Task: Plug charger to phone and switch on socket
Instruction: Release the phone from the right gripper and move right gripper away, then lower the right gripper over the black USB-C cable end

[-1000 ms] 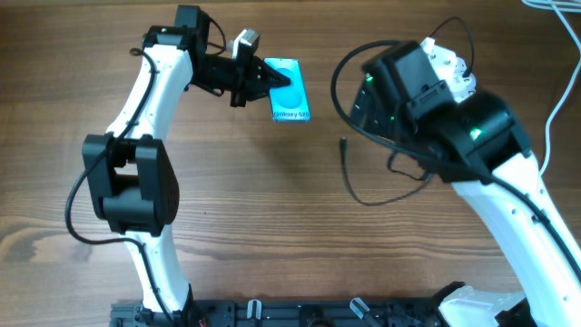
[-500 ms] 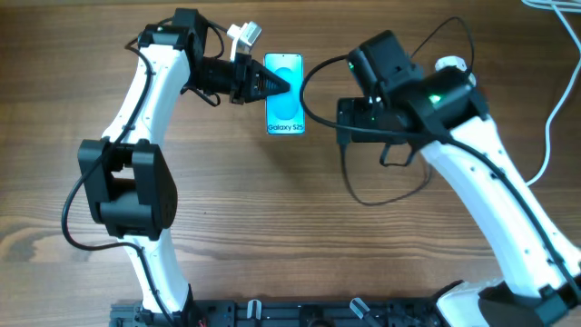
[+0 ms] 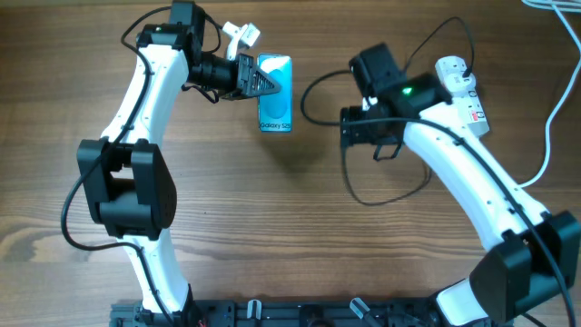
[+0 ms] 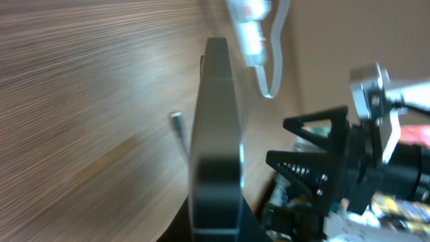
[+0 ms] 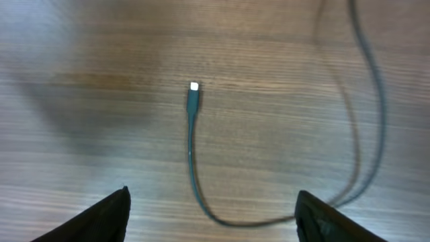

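Note:
The phone point(image 3: 276, 94), teal screen up with dark "Galaxy S25" text at its near end, is held off the table by its left edge in my left gripper point(image 3: 257, 82). In the left wrist view the phone point(image 4: 216, 128) shows edge-on, with my left gripper point(image 4: 216, 225) shut on it. The charger point(image 3: 356, 193) is a thin black cable looping over the wood. Its plug tip point(image 5: 193, 88) lies flat in front of my right gripper point(image 5: 212, 192), which hangs open above the cable. In the overhead view my right gripper point(image 3: 370, 136) is right of the phone. The socket point(image 3: 461, 87) lies at the back right.
The socket's thick white cord point(image 3: 552, 118) runs down the right edge of the table. The charger's loop point(image 5: 366, 101) curves round behind my right gripper. My two arms are close together near the phone. Bare wood fills the front half.
My left arm has carried the phone left and turned it lengthwise. My right arm has come down to hang over the charger's tip, its jaws a little narrower.

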`<move>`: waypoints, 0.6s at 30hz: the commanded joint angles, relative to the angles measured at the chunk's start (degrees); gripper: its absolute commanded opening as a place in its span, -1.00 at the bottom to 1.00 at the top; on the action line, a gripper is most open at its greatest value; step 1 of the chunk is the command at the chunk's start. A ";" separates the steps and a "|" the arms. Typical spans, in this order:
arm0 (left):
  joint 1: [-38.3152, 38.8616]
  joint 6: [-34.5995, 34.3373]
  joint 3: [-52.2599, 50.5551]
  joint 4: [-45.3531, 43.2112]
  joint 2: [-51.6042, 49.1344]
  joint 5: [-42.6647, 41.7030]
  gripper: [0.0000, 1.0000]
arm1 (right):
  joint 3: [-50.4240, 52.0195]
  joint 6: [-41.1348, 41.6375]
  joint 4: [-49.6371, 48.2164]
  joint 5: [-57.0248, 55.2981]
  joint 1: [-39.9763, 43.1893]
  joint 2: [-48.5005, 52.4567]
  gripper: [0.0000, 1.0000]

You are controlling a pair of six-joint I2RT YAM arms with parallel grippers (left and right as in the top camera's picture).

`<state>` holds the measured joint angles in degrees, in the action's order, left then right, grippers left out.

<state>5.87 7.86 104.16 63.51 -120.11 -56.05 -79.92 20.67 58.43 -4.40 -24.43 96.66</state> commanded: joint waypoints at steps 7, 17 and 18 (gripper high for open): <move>-0.42 -6.84 -0.09 -0.44 2.03 7.69 -0.92 | 13.22 0.37 -13.07 5.33 -0.09 3.98 -0.10; 0.15 -6.80 -0.09 -2.34 2.03 8.20 -0.92 | 11.45 -0.57 -15.43 7.08 -0.09 13.31 -0.03; 0.31 -6.80 -0.09 -2.45 2.03 8.20 -0.92 | 11.04 -0.55 -15.98 7.08 -0.09 13.42 -0.03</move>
<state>5.89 1.45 104.12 61.49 -120.14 -47.31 -67.11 20.67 43.51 1.54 -24.43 108.31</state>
